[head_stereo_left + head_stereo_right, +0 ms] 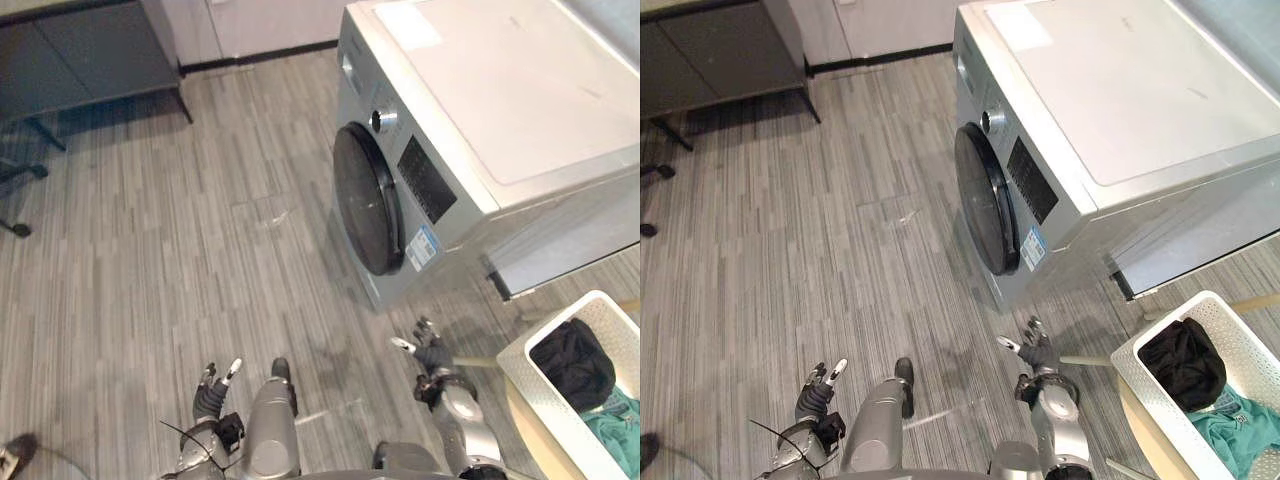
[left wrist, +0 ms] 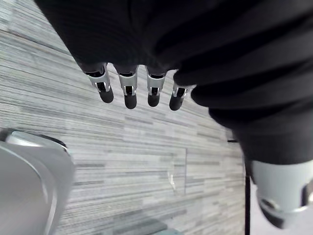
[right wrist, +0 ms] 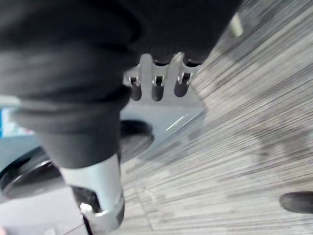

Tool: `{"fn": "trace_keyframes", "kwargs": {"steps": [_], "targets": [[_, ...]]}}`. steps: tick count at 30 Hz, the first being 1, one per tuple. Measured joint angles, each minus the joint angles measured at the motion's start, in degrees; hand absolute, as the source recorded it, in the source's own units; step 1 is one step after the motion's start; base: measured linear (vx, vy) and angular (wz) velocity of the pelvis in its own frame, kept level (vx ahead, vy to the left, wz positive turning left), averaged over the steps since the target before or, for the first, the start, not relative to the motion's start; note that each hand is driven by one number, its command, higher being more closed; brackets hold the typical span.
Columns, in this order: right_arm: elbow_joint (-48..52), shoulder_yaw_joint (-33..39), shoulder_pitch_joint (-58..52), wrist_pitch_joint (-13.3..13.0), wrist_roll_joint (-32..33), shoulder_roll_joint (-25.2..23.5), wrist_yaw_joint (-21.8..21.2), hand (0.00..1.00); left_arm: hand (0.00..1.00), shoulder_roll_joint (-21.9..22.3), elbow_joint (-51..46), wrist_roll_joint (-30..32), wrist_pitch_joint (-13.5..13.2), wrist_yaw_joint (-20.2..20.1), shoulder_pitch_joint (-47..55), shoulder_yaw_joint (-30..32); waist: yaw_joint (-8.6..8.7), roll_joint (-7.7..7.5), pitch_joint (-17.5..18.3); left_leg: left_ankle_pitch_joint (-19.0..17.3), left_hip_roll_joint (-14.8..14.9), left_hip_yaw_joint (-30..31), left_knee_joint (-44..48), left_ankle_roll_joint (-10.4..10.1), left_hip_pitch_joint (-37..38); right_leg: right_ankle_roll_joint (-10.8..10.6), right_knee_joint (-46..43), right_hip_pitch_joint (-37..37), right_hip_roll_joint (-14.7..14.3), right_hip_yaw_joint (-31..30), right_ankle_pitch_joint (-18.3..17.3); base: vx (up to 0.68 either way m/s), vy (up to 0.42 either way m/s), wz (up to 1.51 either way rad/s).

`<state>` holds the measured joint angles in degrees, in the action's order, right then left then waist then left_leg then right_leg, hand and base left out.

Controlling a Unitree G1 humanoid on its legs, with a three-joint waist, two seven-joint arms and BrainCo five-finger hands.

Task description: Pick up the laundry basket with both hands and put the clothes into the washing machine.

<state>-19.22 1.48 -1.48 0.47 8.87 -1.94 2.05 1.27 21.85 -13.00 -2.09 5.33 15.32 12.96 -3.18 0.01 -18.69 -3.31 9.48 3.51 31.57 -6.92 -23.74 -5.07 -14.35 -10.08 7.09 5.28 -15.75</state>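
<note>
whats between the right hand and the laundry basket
In the left eye view, grey plank floor lies between the right hand and the laundry basket, crossed by a thin tan strip I cannot identify.

The white perforated laundry basket (image 1: 538,398) sits at 4 o'clock, holding a black garment (image 1: 572,362) and a teal garment (image 1: 616,424). The silver washing machine (image 1: 480,90) stands at 1 o'clock with its dark round door (image 1: 366,200) closed.

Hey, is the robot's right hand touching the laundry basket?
Apart. The left eye view shows a strip of floor between the right hand and the laundry basket.
</note>
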Motion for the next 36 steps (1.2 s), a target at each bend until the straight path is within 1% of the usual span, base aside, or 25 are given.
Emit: {"fn": "trace_keyframes", "kwargs": {"steps": [1, 2, 3, 4, 5, 6, 7, 8, 9, 10, 11, 13, 14, 16, 17, 18, 21, 23, 24, 25, 26, 27, 28, 32, 36], "targets": [[0.9, -0.9, 0.2, -0.5, 0.0, 0.4, -0.1, 0.00, 0.00, 1.0, -0.8, -0.4, -0.3, 0.0, 1.6, -0.4, -0.89, 2.20, 1.1, -3.0, 0.5, 2.0, -1.5, -0.9, 1.3, -2.1, -0.8, 0.1, -0.8, -2.2, -1.7, 0.07, 0.296, -0.94], [1.1, -1.0, 0.4, -0.5, 0.1, -0.5, -0.2, 0.00, 0.00, 0.5, -0.8, -0.4, -0.4, 0.0, 1.5, -0.6, -1.00, 0.52, 1.0, -4.1, -0.1, 0.3, 0.3, -1.0, 1.0, -3.4, -1.2, 0.0, 0.6, -2.5, -3.5, 0.08, 0.276, -0.76], [2.8, -1.8, 0.2, -0.5, 0.1, -1.4, -0.5, 0.00, 0.00, -0.8, -0.9, -0.3, -0.4, -0.1, 1.2, -1.4, -0.56, -1.53, 1.1, -6.9, -1.8, -1.1, 3.2, -0.3, -0.2, -5.1, -2.9, 0.9, 3.5, -2.4, -5.7, 0.09, 0.222, -0.21], [3.6, -2.1, -0.9, -0.6, 0.1, -1.7, -0.9, 0.00, 0.00, -0.7, -0.4, -0.3, -0.3, -0.2, 0.6, -1.7, -0.32, -2.30, 0.9, -8.4, -2.7, -1.8, 4.7, 0.1, -0.4, -4.9, -6.2, 2.3, 4.3, -2.6, -6.1, 0.13, 0.192, -0.30], [3.6, -2.1, -1.4, -0.5, 0.1, -2.0, -1.0, 0.00, 0.00, -0.3, 1.2, -0.3, -0.3, -0.3, -0.2, -2.0, -0.76, -2.41, 0.8, -9.5, -3.0, -3.4, 5.4, 1.6, 0.1, -2.7, -17.2, 8.1, 5.5, -4.5, -4.8, 0.15, 0.278, -0.58], [2.4, -3.2, -1.3, -0.3, 0.1, -2.6, -1.0, 0.00, 0.00, -0.6, 2.1, -0.3, -0.2, -0.2, -0.1, -2.2, -0.83, -3.33, 0.3, -10.5, -3.2, -6.1, 5.2, 2.5, 2.3, 1.9, -28.4, 14.2, 7.4, -5.7, -1.1, 0.17, 0.273, -0.70], [1.5, -4.4, -1.1, -0.2, 0.1, -2.6, -1.0, 0.00, 0.00, -0.9, 2.6, -0.3, -0.2, -0.1, 0.1, -2.1, -0.79, -3.65, -0.1, -11.0, -3.4, -7.5, 4.7, 3.0, 4.1, 2.7, -32.1, 15.8, 8.5, -5.7, 1.9, 0.19, 0.303, -0.95], [-0.6, -7.1, -0.9, 0.0, 0.1, -2.4, -1.2, 0.00, 0.00, -1.1, 3.1, -0.3, -0.1, -0.1, 1.1, -2.2, -0.74, -3.44, -0.2, -12.0, -3.2, -10.3, 3.2, 4.2, 8.1, 2.6, -35.3, 17.5, 10.4, -5.1, 8.2, 0.20, 0.223, -0.87], [-1.4, -8.4, -0.8, 0.0, 0.0, -2.2, -1.3, 0.00, 0.00, -0.8, 3.0, -0.3, -0.1, -0.1, 1.7, -2.2, -0.67, -3.28, -0.2, -12.4, -2.7, -11.7, 2.1, 4.7, 10.0, 3.2, -35.8, 17.9, 11.1, -4.6, 10.4, 0.19, 0.218, -1.13], [-2.4, -10.8, -0.6, 0.0, 0.0, -1.9, -1.8, 0.00, 0.00, -1.0, 3.0, -0.3, -0.1, 0.0, 2.3, -2.0, -0.59, -2.35, -0.6, -12.7, -2.1, -13.9, -0.3, 5.2, 12.9, 3.2, -37.0, 19.2, 11.4, -2.0, 8.1, 0.18, 0.177, -1.17], [-2.5, -13.3, -0.2, 0.0, 0.0, -1.5, -2.4, 0.00, 0.00, -1.7, 3.0, -0.3, -0.2, 0.1, 2.4, -2.0, -0.71, -2.41, -0.5, -12.6, -1.4, -16.2, -3.5, 5.4, 15.4, 2.0, -35.1, 21.6, 9.0, 2.6, 3.3, 0.16, 0.170, -1.12], [-2.4, -13.6, 0.1, 0.0, 0.0, -1.4, -2.7, 0.00, 0.00, -1.8, 3.0, -0.4, -0.3, 0.0, 2.3, -2.2, -0.56, -2.45, -0.5, -12.1, -1.2, -18.0, -5.9, 5.6, 16.8, 2.4, -28.2, 24.0, 5.2, 7.8, 0.8, 0.16, 0.112, -0.72], [-2.4, -13.5, 0.1, 0.0, 0.0, -1.4, -2.8, 0.00, 0.00, -1.7, 3.1, -0.4, -0.3, -0.1, 2.1, -2.3, -0.39, -2.51, -0.4, -11.8, -1.2, -18.7, -6.2, 5.6, 17.1, 2.5, -25.0, 24.6, 4.1, 9.2, 0.8, 0.22, 0.066, -0.38], [-2.4, -13.6, -0.6, 0.0, 0.0, -1.5, -2.5, 0.00, 0.00, -2.0, 3.8, -1.0, -0.3, 0.0, 1.8, -3.4, 0.32, -4.53, 0.8, -11.9, -3.1, -19.6, -6.3, 5.7, 17.5, 5.3, -14.1, 24.3, 2.2, 11.1, 5.6, 0.25, 0.006, 0.11], [-2.3, -13.8, -0.8, 0.1, -0.1, -0.1, -2.2, 0.00, 0.00, -1.0, 5.8, -1.1, -0.3, -0.2, 0.4, -4.6, 1.69, -1.33, 1.0, -12.4, -2.2, -17.2, -5.0, 5.3, 17.4, 5.2, -11.6, 22.4, 0.8, 11.9, 6.4, 0.31, -0.002, 0.20], [-2.1, -14.5, -0.7, 0.1, -0.2, 0.1, -2.2, 0.00, 0.00, 0.0, 5.8, -1.1, -0.3, -0.1, 0.4, -4.5, 1.55, -0.13, 0.7, -12.8, -0.7, -17.2, -2.5, 4.6, 16.9, 5.1, -9.9, 21.2, -0.6, 11.8, 6.3, 0.32, 0.013, 0.07], [-0.7, -16.2, -1.3, 0.1, -0.6, 0.1, -2.2, 0.00, 0.00, 0.3, 5.8, -1.1, -0.3, 0.0, 0.1, -4.5, 0.71, 1.36, 0.6, -10.3, 3.8, -15.8, 10.9, 2.2, 13.6, 5.4, -6.1, 17.3, -4.4, 9.0, 6.3, 0.21, -0.017, -0.55], [0.3, -17.3, -1.6, 0.0, -0.9, -0.1, -2.0, 0.00, 0.00, 0.1, 5.8, -1.2, -0.3, 0.1, -0.3, -4.4, 0.48, 0.59, 1.0, -7.4, 4.5, -14.5, 17.2, 4.2, 9.9, 5.8, -2.9, 15.2, -5.0, 6.0, 7.5, 0.26, 0.010, -0.87], [0.3, -17.8, -1.1, 0.0, -1.9, 0.0, -2.0, 0.00, 0.00, -0.5, 6.0, -1.2, -0.4, 0.1, -0.4, -4.4, -0.14, 0.15, 1.4, -9.9, 4.4, -14.1, 13.0, 4.5, 9.5, 5.7, -1.8, 15.6, -5.0, 3.3, 8.2, 0.26, 0.038, -1.12], [0.3, -17.9, -0.9, 0.0, -2.6, 0.1, -1.9, 0.00, 0.00, -0.5, 6.5, -1.2, -0.4, 0.1, -0.6, -4.4, -0.23, 0.29, 1.5, -10.5, 4.1, -12.7, 8.1, 4.1, 9.8, 5.5, -1.3, 15.6, -5.0, 2.0, 9.0, 0.15, 0.026, -0.98], [0.1, -17.9, -0.7, -0.1, -2.9, 0.3, -1.8, 0.00, 0.00, -0.4, 7.1, -1.5, -0.5, 0.1, -0.8, -4.4, -0.25, 0.59, 1.6, -10.1, 3.8, -11.5, 3.2, 3.5, 10.4, 5.1, -0.9, 15.7, -5.2, 1.1, 9.4, 0.19, 0.120, -0.81], [-0.3, -17.9, -0.8, 0.0, -3.5, 0.9, -1.8, 0.00, 0.00, 0.1, 8.5, -2.1, -0.5, 0.2, -0.8, -4.4, -0.01, 1.98, 2.3, -6.1, 3.9, -9.7, -7.2, 1.0, 12.8, 4.4, 0.0, 15.5, -5.9, 0.6, 9.9, 0.19, 0.201, -0.64], [-0.9, -17.7, -0.7, 0.0, -4.8, 1.5, -1.6, 0.00, 0.00, 0.5, 10.6, -2.2, -0.5, 0.5, -1.3, -4.4, 0.61, 3.44, 3.0, -4.4, 4.3, -8.6, -11.5, -0.8, 14.0, 3.4, 1.2, 15.1, -6.5, 0.5, 10.4, 0.23, 0.242, -0.42], [-0.7, -17.1, -0.1, -0.1, -8.2, 1.5, 0.5, 0.00, 0.00, -0.3, 12.4, -2.3, -0.6, 1.4, -3.6, -4.8, 0.86, 2.76, 3.3, -3.2, 0.4, -10.7, -15.7, 0.8, 14.5, 0.9, 4.0, 15.7, -2.7, 0.8, 12.2, 0.09, 0.175, -0.02], [-0.7, -17.3, 0.9, -0.1, -11.6, 1.1, 3.0, 0.00, 0.00, -1.1, 12.5, -2.8, -0.8, 3.1, -3.6, -5.9, 0.82, 3.01, 3.2, -2.6, -0.8, -12.4, -17.3, 1.6, 14.7, -0.2, 5.1, 16.4, -1.1, -0.3, 13.0, -0.01, 0.094, -0.15]]}}
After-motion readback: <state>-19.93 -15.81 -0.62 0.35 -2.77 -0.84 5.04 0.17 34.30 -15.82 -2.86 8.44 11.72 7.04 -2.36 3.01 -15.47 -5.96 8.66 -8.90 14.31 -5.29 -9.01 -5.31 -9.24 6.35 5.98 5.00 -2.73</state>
